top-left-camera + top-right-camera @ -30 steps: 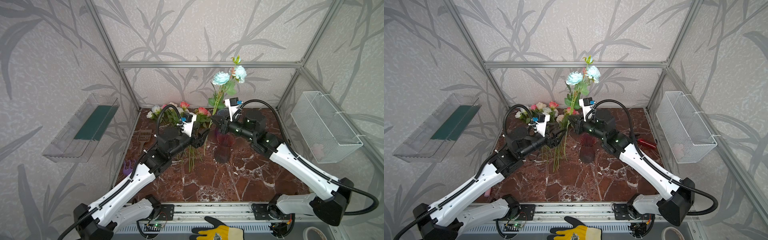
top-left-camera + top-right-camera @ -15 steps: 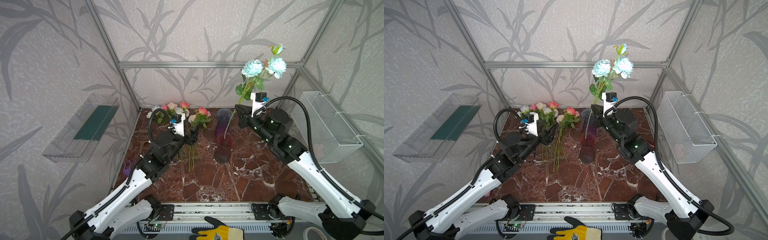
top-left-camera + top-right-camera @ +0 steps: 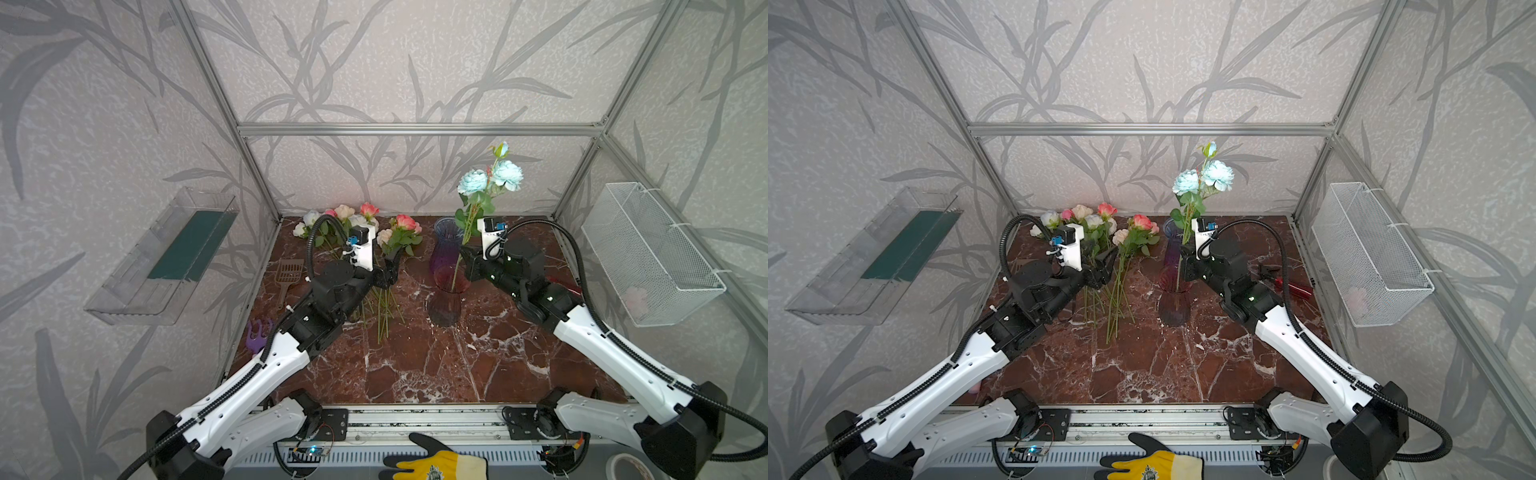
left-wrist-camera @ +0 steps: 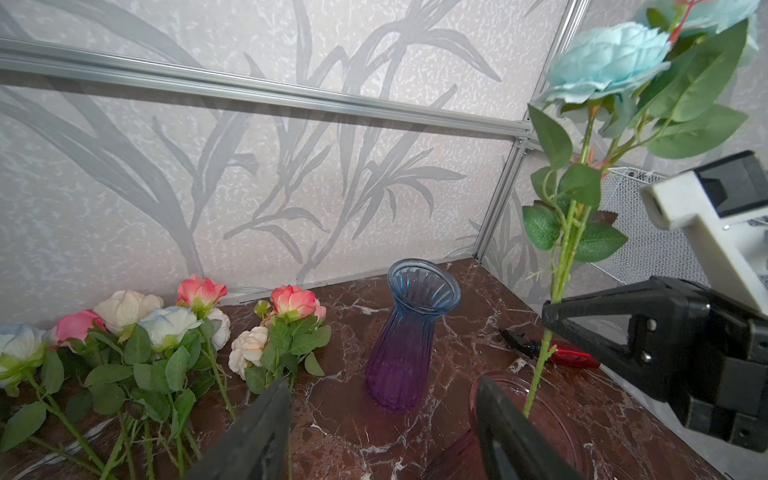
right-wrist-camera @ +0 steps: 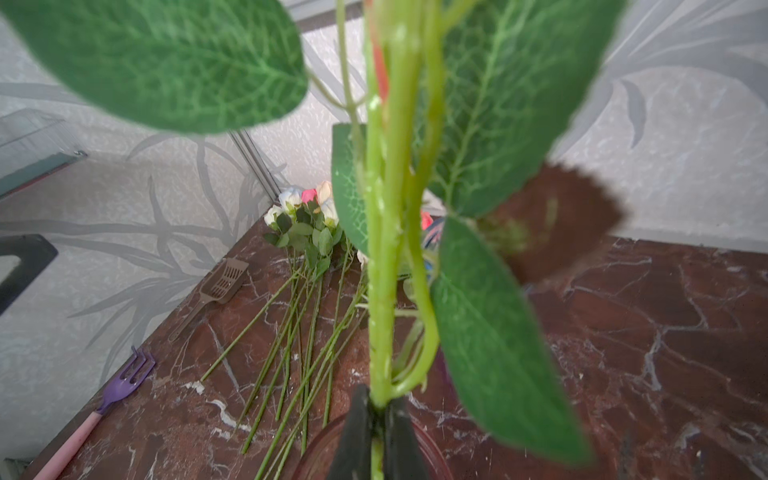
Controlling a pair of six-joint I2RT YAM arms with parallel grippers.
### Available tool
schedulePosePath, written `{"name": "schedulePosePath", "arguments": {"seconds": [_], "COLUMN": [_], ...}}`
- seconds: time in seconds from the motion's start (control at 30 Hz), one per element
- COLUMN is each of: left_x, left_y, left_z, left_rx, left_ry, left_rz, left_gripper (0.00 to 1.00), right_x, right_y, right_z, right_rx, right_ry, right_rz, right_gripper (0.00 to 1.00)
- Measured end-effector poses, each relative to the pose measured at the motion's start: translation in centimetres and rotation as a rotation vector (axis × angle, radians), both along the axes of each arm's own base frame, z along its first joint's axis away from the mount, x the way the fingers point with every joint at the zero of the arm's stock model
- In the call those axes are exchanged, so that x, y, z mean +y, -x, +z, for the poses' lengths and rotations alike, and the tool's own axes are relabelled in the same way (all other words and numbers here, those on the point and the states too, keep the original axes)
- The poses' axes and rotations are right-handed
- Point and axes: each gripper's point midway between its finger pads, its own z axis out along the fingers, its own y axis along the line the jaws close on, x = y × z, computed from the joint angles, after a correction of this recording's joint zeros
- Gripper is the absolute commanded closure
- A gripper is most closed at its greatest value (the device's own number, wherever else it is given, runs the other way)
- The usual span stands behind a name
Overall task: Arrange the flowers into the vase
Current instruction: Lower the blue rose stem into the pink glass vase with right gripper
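Right claw (image 5: 377, 411) is pinching a pale blue rose (image 3: 473, 183), tip in the near pink vase (image 3: 444, 305); left claw (image 4: 382, 424) is hovering open, empty, over the unplaced roses (image 3: 1136, 239).

We count two vases, a pink vase (image 3: 444, 309) just in front of the blue-purple vase (image 3: 442, 249), roughly eight roses (image 4: 166, 345) lying left of it, and one two-bloomed pale-blue stem (image 3: 473, 183) rising beside it.

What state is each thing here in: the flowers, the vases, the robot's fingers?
Pink glass vase: upright.
Pale blue long-stemmed rose: upright, held, stem end in that vase.
Right arm's fingers: shut on its stem.
Left arm's fingers: open, empty.
Blue-to-purple ribbed glass vase: upright, empty.
Coral, pink, cream and white roses: lying on marble table.
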Motion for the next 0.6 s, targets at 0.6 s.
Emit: {"name": "schedulePosePath", "arguments": {"seconds": [0.6], "left_x": [-0.9], "left_y": [-1.8], "left_z": [-4.2], "left_rx": [0.108], "left_ry": [-0.077], "left_rz": [0.023], "left_gripper": [0.27], "right_x": [1.1], "right_y": [1.0], "right_z": [-4.9], "right_rx": [0.171], "right_ry": [0.027], "right_rz": [0.062], "right_gripper": [0.70]}}
